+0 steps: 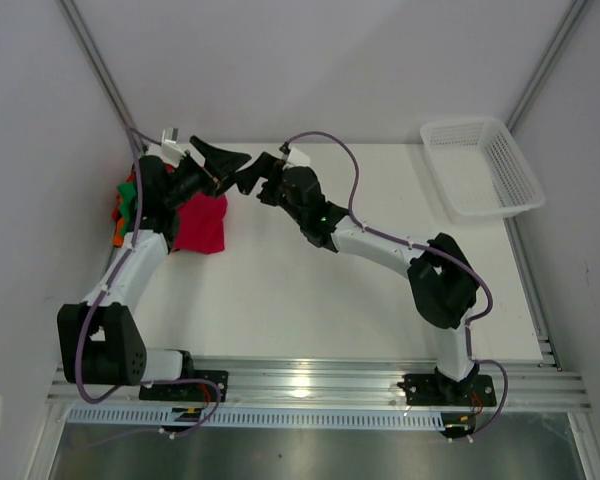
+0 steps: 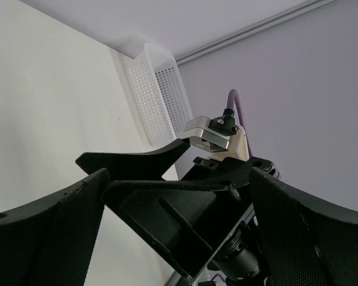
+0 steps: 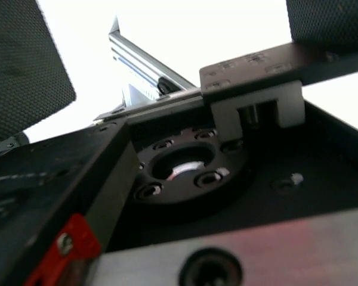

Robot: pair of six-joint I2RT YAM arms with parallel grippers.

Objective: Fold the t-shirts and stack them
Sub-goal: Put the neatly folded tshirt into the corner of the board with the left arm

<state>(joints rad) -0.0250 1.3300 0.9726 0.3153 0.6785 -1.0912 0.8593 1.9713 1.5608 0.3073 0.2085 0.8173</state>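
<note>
Robot lab test cell, not a lived-in room. Plain pale wall panels (image 1: 280, 60) box in the frame on three sides, joined by metal corner struts (image 1: 98, 60) at upper left and upper right. Bare white table (image 1: 310, 290). Along the bottom, an aluminium rail (image 1: 320, 385) with the left arm (image 1: 130, 270) and right arm (image 1: 380, 243) bolted on, purple cables (image 1: 355, 175) trailing. Only loose items: t-shirts (image 1: 202, 222) heaped mid-left, white mesh basket (image 1: 480, 165) upper right.
</note>
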